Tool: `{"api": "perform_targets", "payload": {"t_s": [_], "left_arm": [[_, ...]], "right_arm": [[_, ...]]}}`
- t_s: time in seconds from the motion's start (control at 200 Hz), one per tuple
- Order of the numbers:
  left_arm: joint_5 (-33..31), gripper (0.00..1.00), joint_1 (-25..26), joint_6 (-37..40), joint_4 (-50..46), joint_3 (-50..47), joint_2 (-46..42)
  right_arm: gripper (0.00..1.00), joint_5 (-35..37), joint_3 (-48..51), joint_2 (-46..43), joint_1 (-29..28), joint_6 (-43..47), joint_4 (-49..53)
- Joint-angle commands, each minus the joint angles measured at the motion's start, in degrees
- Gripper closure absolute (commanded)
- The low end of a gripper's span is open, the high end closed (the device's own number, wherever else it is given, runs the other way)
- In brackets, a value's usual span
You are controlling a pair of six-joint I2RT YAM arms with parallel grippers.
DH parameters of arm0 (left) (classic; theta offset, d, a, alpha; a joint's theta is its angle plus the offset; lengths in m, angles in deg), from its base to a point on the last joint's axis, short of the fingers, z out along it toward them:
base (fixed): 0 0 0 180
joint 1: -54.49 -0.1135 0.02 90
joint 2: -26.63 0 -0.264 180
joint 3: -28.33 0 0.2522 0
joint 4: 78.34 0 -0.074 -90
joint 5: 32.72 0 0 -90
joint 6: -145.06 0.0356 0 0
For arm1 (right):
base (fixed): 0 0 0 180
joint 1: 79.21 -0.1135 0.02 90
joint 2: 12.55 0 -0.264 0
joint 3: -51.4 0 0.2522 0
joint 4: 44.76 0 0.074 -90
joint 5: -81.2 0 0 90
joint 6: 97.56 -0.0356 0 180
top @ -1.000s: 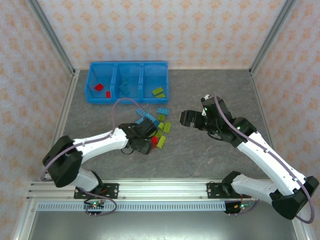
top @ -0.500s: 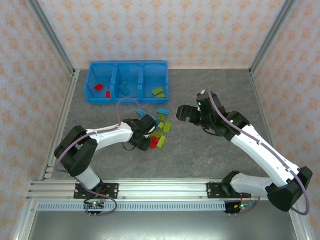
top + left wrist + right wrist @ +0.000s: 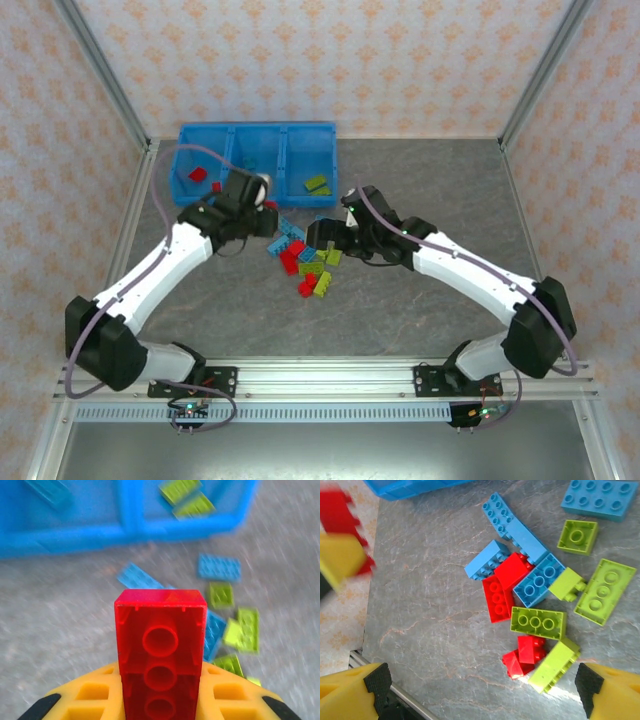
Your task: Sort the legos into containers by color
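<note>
Now the left gripper (image 3: 258,192) clamps a red studded plastic brick (image 3: 160,645) near the tray's front edge; centre it over the bright blue plastic tray's (image 3: 255,127) leftmost compartment. Right gripper (image 3: 481,682) gapes wide.

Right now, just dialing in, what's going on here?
The left arm has its jaws shut on a red brick, held near the front edge of the blue tray and not yet dropped in. The right arm hangs with its jaws open above the loose pile of red, blue and green bricks on the table. The tray's left compartment has two red legos, its right one green legos.
</note>
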Motion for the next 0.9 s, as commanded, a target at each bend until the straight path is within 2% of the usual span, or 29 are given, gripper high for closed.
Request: {"api": "perform_targets", "payload": {"t_s": [0.0, 0.095, 0.225, 0.395, 0.515, 0.596, 0.696, 0.816, 0.896], "left_arm": [[-3.6, 0.75, -7.3, -1.1, -2.1, 6.2, 5.8], [-3.6, 0.76, -13.6, -1.6, -1.7, 13.4, 12.7], [-1.6, 0.75, -21.0, -3.4, -0.8, 24.7, 22.9], [-1.1, 0.73, -25.9, -3.5, -6.4, 45.7, 41.3], [-2.8, 0.67, -27.8, -3.8, -9.4, 56.9, 49.9], [-1.7, 0.59, -28.5, -3.5, -10.5, 62.0, 53.9], [-1.1, 0.56, -28.6, -1.1, -12.8, 67.0, 56.8], [-0.5, 0.52, -28.7, 0.7, -13.6, 67.4, 55.8], [0.9, 0.52, -28.7, 1.0, -14.5, 66.3, 53.1]], "right_arm": [[0.03, -0.1, -1.9, 3.0, 0.1, 0.7, -4.6], [0.04, -0.2, -2.6, 3.9, 0.1, 1.8, -3.6], [0.03, 2.7, 0.1, 0.2, 0.1, 2.8, -1.7], [0.03, 3.7, 3.9, -5.1, 0.1, 3.3, 0.1], [0.03, 5.3, 4.7, -7.5, 0.1, 4.7, 2.2], [0.02, 7.2, 4.8, -8.2, 0.1, 5.3, 3.6], [0.02, 8.7, 4.9, -8.8, 0.1, 5.4, 4.6], [0.02, 9.4, 5.8, -9.2, 0.1, 5.1, 4.5], [0.02, 10.1, 6.1, -9.1, 0.1, 4.9, 4.5]]}}
